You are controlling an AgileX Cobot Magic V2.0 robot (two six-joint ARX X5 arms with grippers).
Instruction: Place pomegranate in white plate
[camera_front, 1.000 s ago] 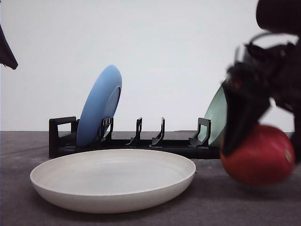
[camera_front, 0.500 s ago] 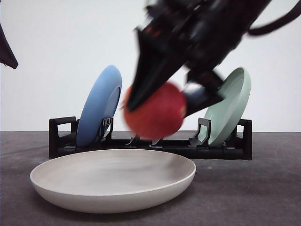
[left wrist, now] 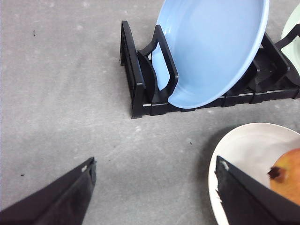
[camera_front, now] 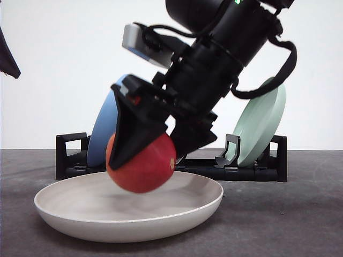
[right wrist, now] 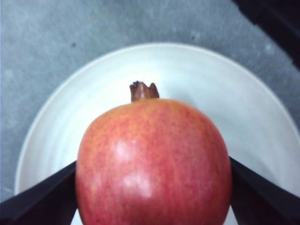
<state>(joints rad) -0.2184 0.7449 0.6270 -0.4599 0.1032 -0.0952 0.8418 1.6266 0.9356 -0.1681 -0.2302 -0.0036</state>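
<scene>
Pomegranate: the pomegranate (camera_front: 141,166) is at centre-left of the front view, clamped from both sides, hanging low inside the rim line of the white plate (camera_front: 80,217); whether it touches the plate floor cannot be told.
Right pincer: the right pincer (camera_front: 147,155) is closed on the fruit, its black fingers (right wrist: 42,199) pressing both flanks in the right wrist view, the brown crown pointing away from the wrist.
Left pincer: the left pincer (left wrist: 154,192), at the bottom of the left wrist view, has its fingers spread wide with nothing between them, above bare tabletop (left wrist: 61,93).
Step in hand: judged as the final lowering and release over the plate.
Method advised: bring the fruit down until it rests on the plate floor near the middle, then part the fingers slowly; a round, glossy fruit dropped from height would likely roll to the rim. Lift clear upward so the fingers do not nudge it.
Hazard: the rack (camera_front: 69,155) behind, at mid-frame, stands close to the arm; a backward swing could strike the stored plates.
Count, fruit: one.
Count, plates: three, namely one white lying flat, one blue plate (camera_front: 102,134) and one pale green plate (camera_front: 262,123) standing in the rack.
Count, racks: one.
Count, pincers: two.
</scene>
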